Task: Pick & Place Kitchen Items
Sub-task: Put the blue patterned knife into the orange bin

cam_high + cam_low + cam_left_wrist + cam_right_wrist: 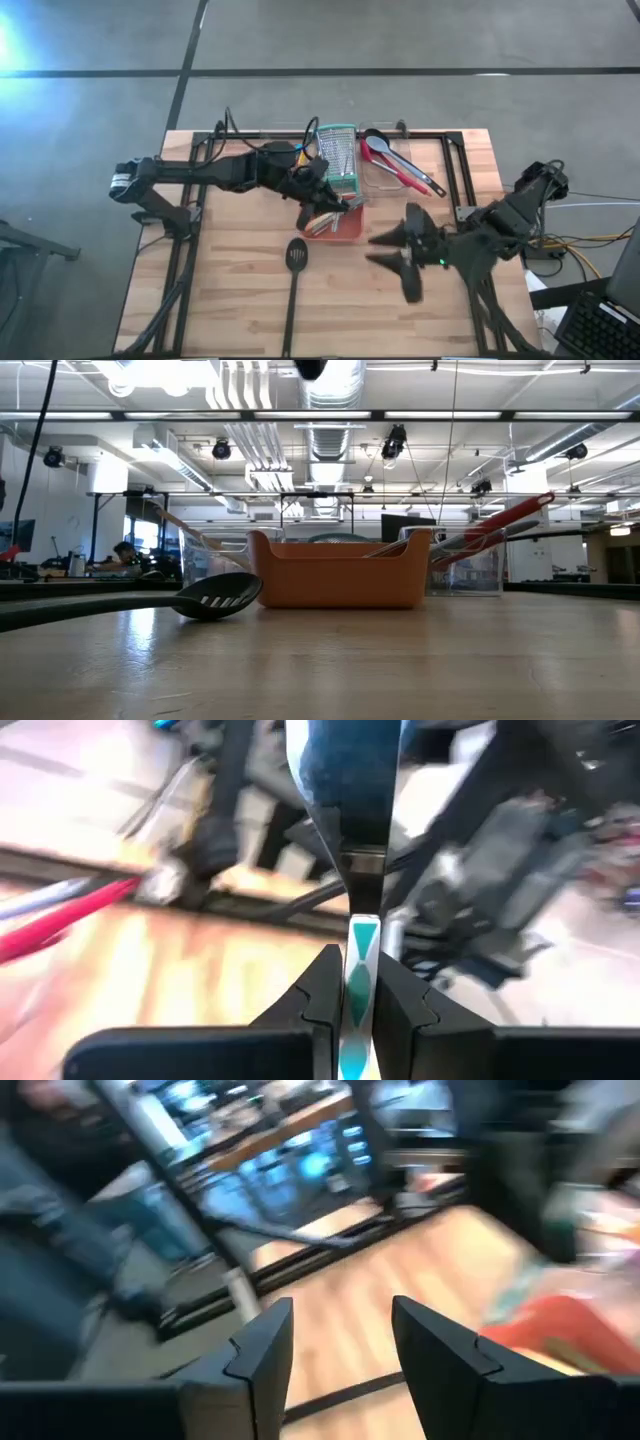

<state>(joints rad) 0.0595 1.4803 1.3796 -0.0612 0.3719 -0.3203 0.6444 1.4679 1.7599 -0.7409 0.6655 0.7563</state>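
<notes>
Steel grater (338,158) crowds the orange tray (345,228), black slotted turner (296,256) beside it.

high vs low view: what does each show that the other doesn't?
High only: both arms. The left gripper is over the orange tray, shut on a slim teal-patterned utensil; the right gripper is open and empty over bare wood. It also shows the teal-rimmed grater.
Low only: the room behind, with ceiling ducts and a seated person.
Both: the orange tray, the black slotted turner and the red-handled utensil in a clear bin.

slotted turner (296,256) before tray (345,230) | grater (338,155) behind tray
</notes>
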